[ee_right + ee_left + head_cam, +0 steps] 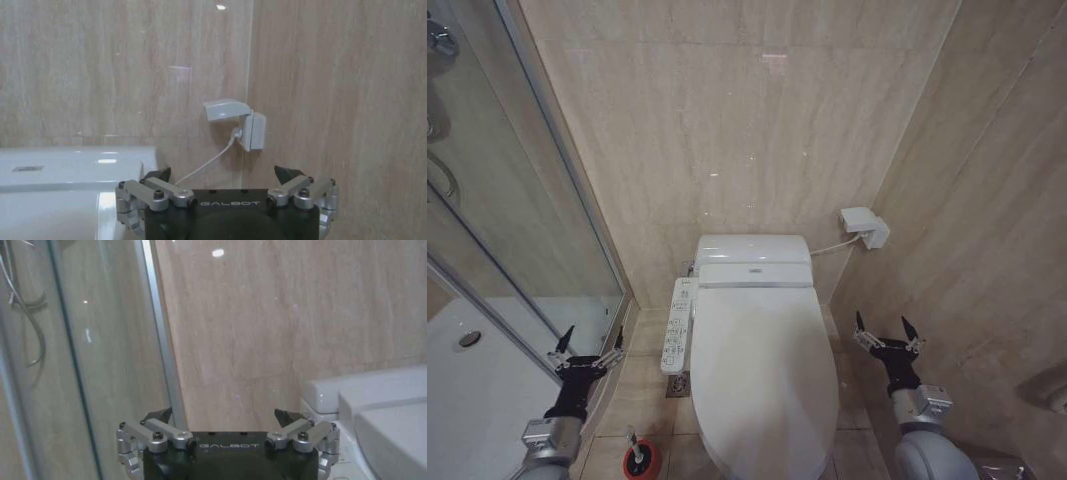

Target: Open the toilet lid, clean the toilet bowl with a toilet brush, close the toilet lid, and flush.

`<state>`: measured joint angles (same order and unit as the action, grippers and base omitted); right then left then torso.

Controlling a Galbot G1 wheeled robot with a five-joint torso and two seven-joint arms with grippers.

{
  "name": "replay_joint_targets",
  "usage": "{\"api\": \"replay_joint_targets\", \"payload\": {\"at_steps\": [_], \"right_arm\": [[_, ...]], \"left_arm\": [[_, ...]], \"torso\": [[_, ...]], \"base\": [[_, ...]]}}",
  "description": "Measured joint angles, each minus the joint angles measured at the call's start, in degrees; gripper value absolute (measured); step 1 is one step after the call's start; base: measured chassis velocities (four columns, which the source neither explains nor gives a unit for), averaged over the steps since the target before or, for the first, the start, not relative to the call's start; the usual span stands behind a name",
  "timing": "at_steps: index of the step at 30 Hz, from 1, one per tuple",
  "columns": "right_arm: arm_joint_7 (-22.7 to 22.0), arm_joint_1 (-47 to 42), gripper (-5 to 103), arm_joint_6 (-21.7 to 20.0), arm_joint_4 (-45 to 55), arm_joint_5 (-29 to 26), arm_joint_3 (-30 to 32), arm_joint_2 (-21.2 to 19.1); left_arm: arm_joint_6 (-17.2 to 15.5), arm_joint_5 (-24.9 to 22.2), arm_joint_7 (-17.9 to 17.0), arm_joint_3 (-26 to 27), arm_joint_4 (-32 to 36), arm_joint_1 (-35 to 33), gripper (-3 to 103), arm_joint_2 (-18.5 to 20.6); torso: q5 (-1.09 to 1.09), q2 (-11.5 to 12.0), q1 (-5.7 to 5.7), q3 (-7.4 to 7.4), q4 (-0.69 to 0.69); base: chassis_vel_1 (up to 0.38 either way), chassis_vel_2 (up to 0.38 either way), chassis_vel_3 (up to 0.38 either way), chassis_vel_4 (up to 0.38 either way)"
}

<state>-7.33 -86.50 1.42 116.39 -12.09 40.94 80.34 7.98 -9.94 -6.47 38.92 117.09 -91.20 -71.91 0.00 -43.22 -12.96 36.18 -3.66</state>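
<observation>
A two-armed wheeled robot is facing a bidet toilet in a tiled bathroom, both arms held low and forward on either side of the fixture. The left claw (pixel 586 347) is hovering beside the shower's glass door (pixel 517 230), its fingers spread wide apart and gripping nothing; the right claw (pixel 887 335) is mirroring it near the right-hand wall, equally parted and empty, a stance that reads as readiness before any contact. Closest to the robot, on the floor tiles by the left arm, the toilet brush (pixel 632 445) is standing upright in its round red holder (pixel 641 463), just beside the toilet's front left flank and presumably within the left arm's reach. The toilet lid (pixel 762 380) is lying flat and shut, covering the toilet bowl entirely, so the opening step appears not yet begun. Along the lid's left edge the button panel (pixel 678 326) is jutting out, a part any lifting move would need to avoid. Farther back, the tank cover (pixel 752 250) is sitting against the rear wall, and a power cord is running from it to a covered wall outlet (pixel 864 226) near the corner.
</observation>
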Motion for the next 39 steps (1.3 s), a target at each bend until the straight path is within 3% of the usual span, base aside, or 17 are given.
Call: {"api": "replay_joint_targets", "payload": {"at_steps": [7,39], "right_arm": [[0.0,0.0,100,0.0,0.0,0.0,0.0,0.0],[0.0,0.0,100,0.0,0.0,0.0,0.0,0.0]], "left_arm": [[1.0,-0.2,-1.7,-0.7,-0.1,-0.4,100,-0.6],[3.7,2.4,-1.4,-5.0,-3.2,1.1,100,-1.8]], "torso": [[0.0,0.0,0.0,0.0,-0.01],[0.01,0.0,-0.02,0.0,0.0]], "base": [[0.0,0.0,0.0,0.0],[-0.013,0.014,0.019,-0.013]]}}
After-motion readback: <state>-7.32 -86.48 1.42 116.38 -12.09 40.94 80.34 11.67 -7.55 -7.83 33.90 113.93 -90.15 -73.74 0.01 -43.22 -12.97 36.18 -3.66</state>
